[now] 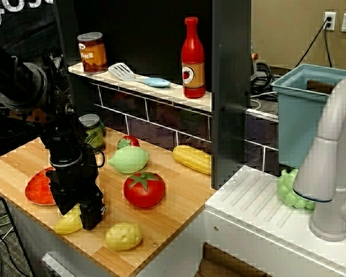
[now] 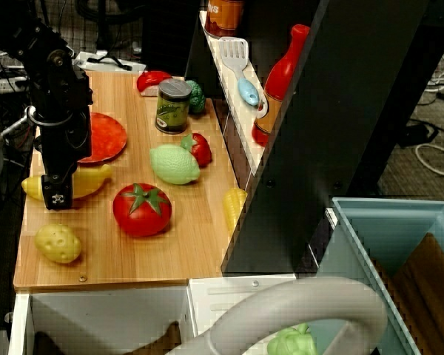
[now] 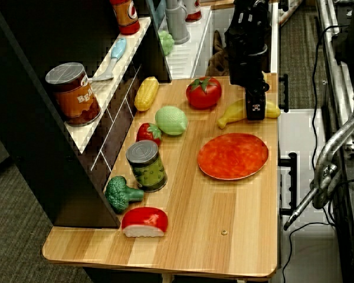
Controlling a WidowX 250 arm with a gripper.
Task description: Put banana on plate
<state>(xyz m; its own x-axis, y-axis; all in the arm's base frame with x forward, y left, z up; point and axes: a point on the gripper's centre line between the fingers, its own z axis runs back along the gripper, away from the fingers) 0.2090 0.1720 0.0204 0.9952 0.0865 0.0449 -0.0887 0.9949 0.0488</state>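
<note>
The black gripper point(image 3: 256, 109) is set down over the smooth yellow toy banana point(image 3: 231, 112), which lies on the wooden table beside the flat red-orange plate point(image 3: 233, 155). Whether it is clamped cannot be told. If only lightly pinched, the slippery banana could be dropped.
</note>
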